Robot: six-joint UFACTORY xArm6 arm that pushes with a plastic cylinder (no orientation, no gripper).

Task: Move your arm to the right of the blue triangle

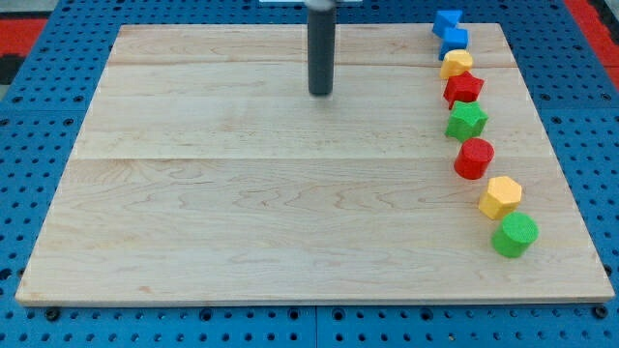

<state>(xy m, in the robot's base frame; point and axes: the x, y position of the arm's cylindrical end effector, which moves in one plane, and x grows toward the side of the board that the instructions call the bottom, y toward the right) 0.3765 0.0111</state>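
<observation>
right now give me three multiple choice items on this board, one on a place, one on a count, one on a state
1. Where is my tip relative to the blocks?
A. to the view's left of them
B. to the view's right of them
C. among them

2. How many red blocks are there?
A. one
B. two
C. three

3. Is my tip touching any block?
A. yes, the blue triangle
B. yes, a green block
C. no, it stands apart

Answers:
1. A, since every block sits along the view's right edge of the wooden board.
2. B, the red star and red cylinder.
3. C, bare board separates it from the blue triangle.
</observation>
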